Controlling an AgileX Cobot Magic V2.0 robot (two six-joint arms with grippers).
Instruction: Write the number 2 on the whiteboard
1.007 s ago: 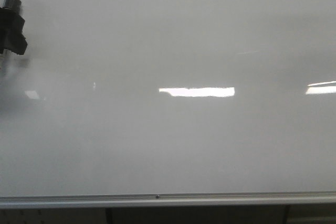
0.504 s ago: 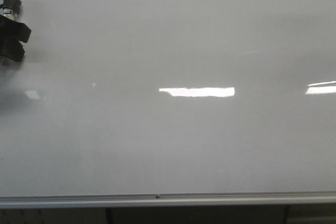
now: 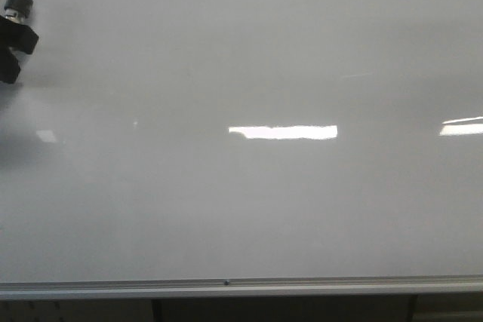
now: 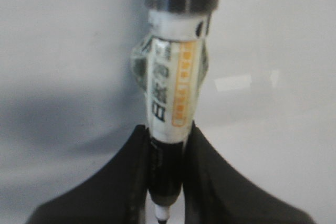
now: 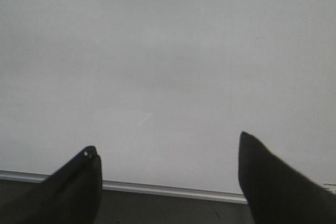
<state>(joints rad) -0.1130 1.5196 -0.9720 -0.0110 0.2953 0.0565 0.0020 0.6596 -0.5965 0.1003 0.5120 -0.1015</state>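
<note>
**Observer:** Where does the writing surface lie from your tool?

**Operator:** The large glossy white-grey whiteboard with its thin silver metal frame [image 3: 249,186] fills nearly my whole front view, and it lies ahead of both arms. My left black two-finger gripper [image 4: 167,145] is clenched on a marker with a white paper label, orange stripe and dark cap end [image 4: 173,87]. In the front view that gripper [image 3: 13,43] sits at the far left edge, over the board's left part.

**Observer:** And the marker's long axis?

**Operator:** It runs straight along the line of the fingers, out away from the wrist. I judge the tip points toward the board, but the wrist view is blurred, so I cannot say if the tip touches the surface or hangs just off it.

**Observer:** Any sign of the number 2?

**Operator:** None that I see. The board's face shows only bright rectangular light reflections [image 3: 283,132] and soft grey smudging. I take it the digit is not yet drawn.

**Observer:** What about the other arm?

**Operator:** My right black gripper [image 5: 168,182] is spread wide and empty, its two dark pointed fingers [image 5: 73,182] apart, facing the board near the silver frame rail [image 5: 173,190]. The left arm is the one to write, since it alone holds the pen.

**Observer:** How will the surface handle?

**Operator:** It looks smooth, hard and slick, so I expect the tip to glide with light pressure.
</note>
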